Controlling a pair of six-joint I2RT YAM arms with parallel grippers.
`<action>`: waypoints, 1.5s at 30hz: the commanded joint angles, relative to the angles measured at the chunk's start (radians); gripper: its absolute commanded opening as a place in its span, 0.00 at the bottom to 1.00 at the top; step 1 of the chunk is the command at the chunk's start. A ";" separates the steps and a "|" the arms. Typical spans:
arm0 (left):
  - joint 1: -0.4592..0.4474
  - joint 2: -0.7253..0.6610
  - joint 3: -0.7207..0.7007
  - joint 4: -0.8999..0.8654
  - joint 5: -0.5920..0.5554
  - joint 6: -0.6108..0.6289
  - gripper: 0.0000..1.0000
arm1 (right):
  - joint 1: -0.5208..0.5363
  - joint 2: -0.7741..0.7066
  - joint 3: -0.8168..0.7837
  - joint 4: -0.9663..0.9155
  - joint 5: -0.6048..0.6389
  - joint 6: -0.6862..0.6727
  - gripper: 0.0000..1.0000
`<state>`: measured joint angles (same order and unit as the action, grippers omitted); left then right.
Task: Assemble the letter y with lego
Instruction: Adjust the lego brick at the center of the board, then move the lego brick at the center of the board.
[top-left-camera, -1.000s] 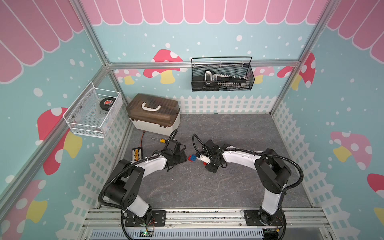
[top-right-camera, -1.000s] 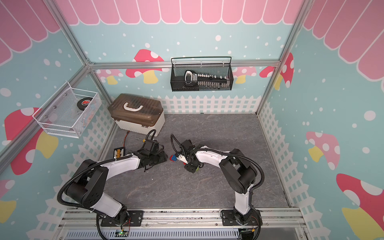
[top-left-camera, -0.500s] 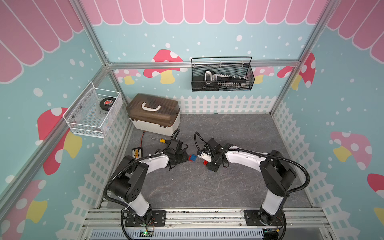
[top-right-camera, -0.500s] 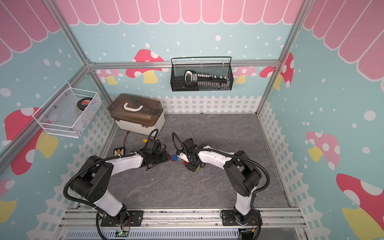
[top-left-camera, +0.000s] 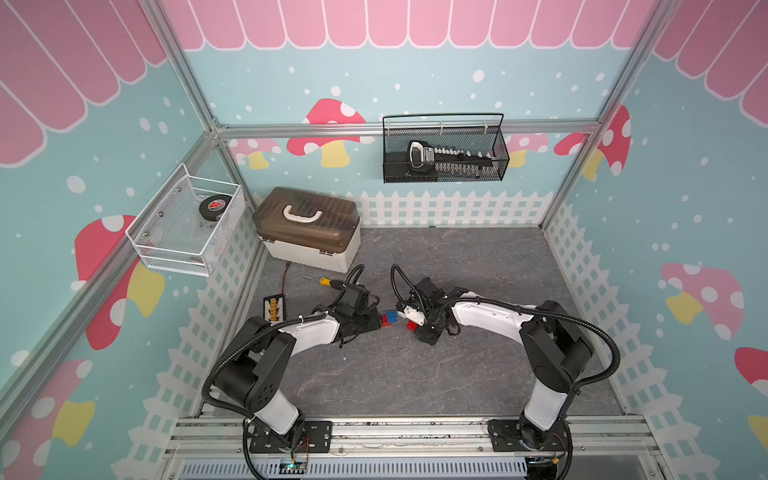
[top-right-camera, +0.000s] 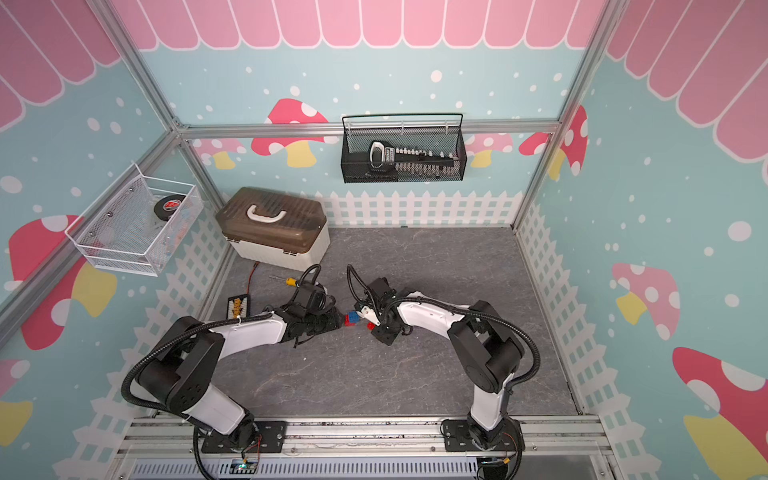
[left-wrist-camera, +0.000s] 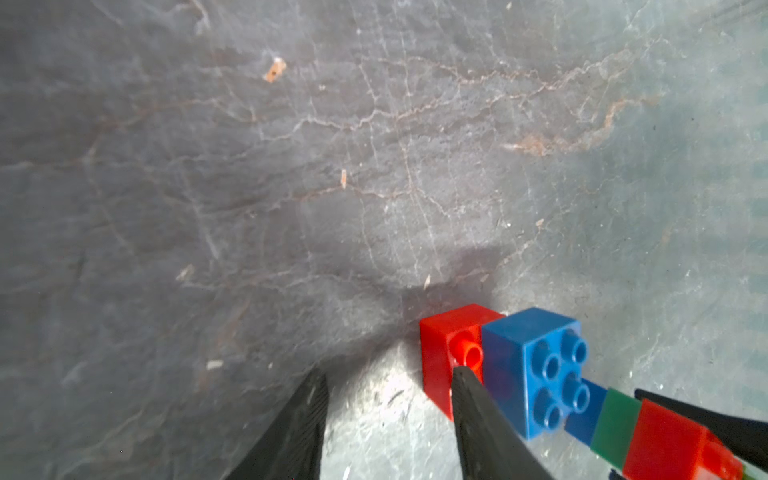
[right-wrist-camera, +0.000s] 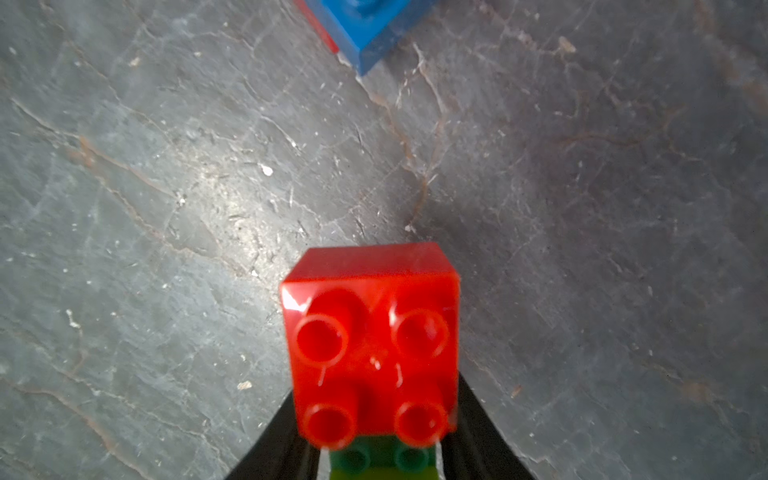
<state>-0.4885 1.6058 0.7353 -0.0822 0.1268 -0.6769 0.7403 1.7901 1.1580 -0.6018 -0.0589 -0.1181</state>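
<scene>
Left gripper (left-wrist-camera: 386, 374): low over the grey floor (left-wrist-camera: 374, 166), jaws apart, nothing between them but bare floor. One finger (left-wrist-camera: 478, 415) sits right at the face of a red brick (left-wrist-camera: 436, 353), which lies outside the gap.

Centre: the red brick and a blue brick (left-wrist-camera: 536, 365) lie on the floor between the two arms, studs facing up. They look pressed together with an offset; I cannot confirm the joint. Both top views show this pair between the grippers.

Right gripper (right-wrist-camera: 376, 424): clenched on the part-built letter y (right-wrist-camera: 370, 332), a stack with red at the tip and dark green and lime behind it. It is held near the loose pair but apart from it.

Step in hand, as I read it: picking up the red-blue pair to mate it with the held stack.

Next move calls for shifting the left gripper sideways until the pair sits inside the gap, then closing. Risk: the finger nudges the pair away instead.
</scene>
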 joint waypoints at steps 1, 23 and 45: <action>0.001 -0.031 -0.020 -0.029 -0.019 -0.010 0.51 | -0.002 0.016 -0.003 -0.025 -0.024 0.003 0.43; 0.031 -0.049 -0.062 -0.001 -0.009 -0.005 0.51 | -0.002 0.072 0.061 -0.045 -0.028 0.023 0.36; 0.027 -0.084 -0.096 0.024 0.094 0.007 0.51 | -0.009 0.065 0.141 -0.070 -0.003 -0.036 0.27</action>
<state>-0.4641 1.5566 0.6720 -0.0532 0.1905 -0.6727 0.7387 1.8462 1.2564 -0.6598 -0.0723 -0.1215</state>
